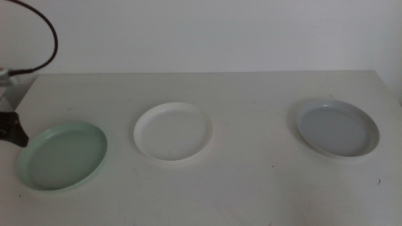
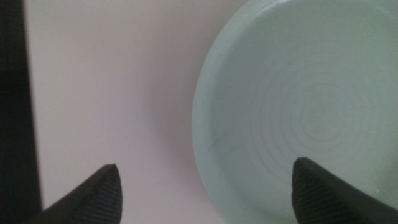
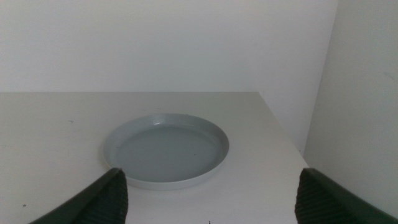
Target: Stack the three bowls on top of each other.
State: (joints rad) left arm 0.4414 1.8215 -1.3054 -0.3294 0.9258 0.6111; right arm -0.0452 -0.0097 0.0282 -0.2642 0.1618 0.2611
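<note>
Clearly, nothing is stacked yet: the three bowls are laid out apart in a row on the table (image 1: 251, 188), each flat and upright. The green bowl (image 1: 63, 156) is at the left, the white bowl (image 1: 173, 131) in the middle and the grey-blue bowl (image 1: 338, 127) well off to the right.

The left gripper (image 2: 205, 186) is held low at the green bowl's outer rim, seen in the middle view only as a dark tip at the left edge. Its jaws are spread wide. In the wrist view one jaw is seen over the bowl's inside and the other over bare table, w/ the rim between them. This straddle is prob. set so the low rim can be pinched; no contact is seen yet, and height above the rim cannot be judged.

The right gripper (image 3: 208, 186) is out of the middle view. It is held back from the grey-blue bowl (image 3: 166, 149), jaws also wide apart, nothing between them but table and the bowl's near rim ahead. It appears to be waiting, aimed at its own bowl.

The white bowl, sitting between the others, would make a natural base for the stack, though that is only a guess.
</note>
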